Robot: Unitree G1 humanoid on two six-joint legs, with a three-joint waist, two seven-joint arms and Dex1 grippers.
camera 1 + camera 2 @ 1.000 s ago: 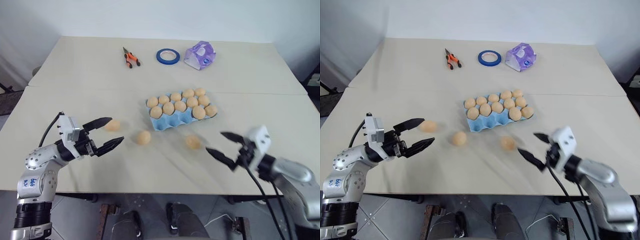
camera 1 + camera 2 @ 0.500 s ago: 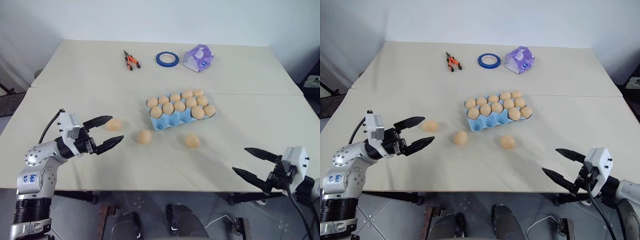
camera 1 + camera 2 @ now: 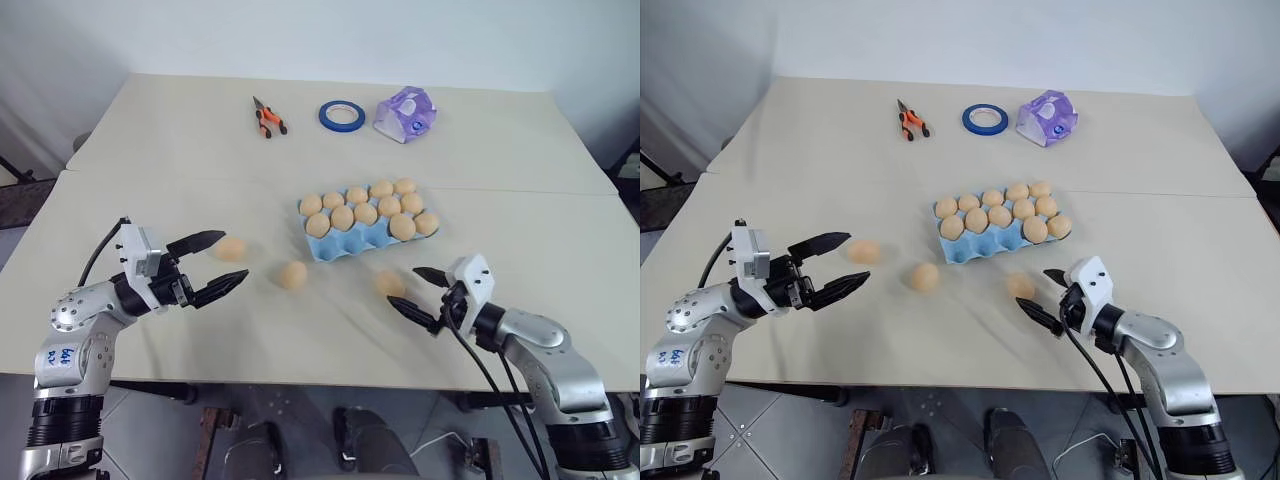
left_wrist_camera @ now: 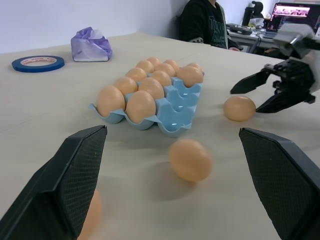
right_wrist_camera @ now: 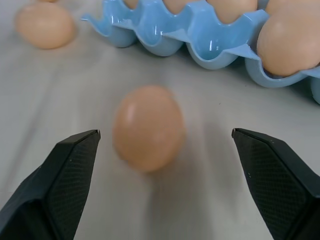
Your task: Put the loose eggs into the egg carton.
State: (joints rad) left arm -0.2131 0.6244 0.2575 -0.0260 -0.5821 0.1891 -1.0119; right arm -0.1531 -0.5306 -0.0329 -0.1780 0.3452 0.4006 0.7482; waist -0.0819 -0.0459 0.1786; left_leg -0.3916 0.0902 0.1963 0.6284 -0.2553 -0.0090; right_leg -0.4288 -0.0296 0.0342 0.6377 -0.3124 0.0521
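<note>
No readable writing on the tape [image 3: 341,115], the packet [image 3: 403,113] or the orange pliers [image 3: 266,118] at the far side of the table [image 3: 150,140]. The moulded blue carton [image 3: 345,244] holds 12 smooth eggs; 3 loose eggs [image 3: 293,274] lie just in front. Both the left gripper [image 3: 217,264] and the right gripper [image 3: 414,294] gape wide, empty; 1 egg sits just before the right.

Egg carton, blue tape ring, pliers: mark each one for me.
egg carton [image 3: 345,246], left eye view, on its empty blue front cups.
blue tape ring [image 3: 342,116], left eye view, on the near side of the band.
pliers [image 3: 270,124], left eye view, on the orange handles.
</note>
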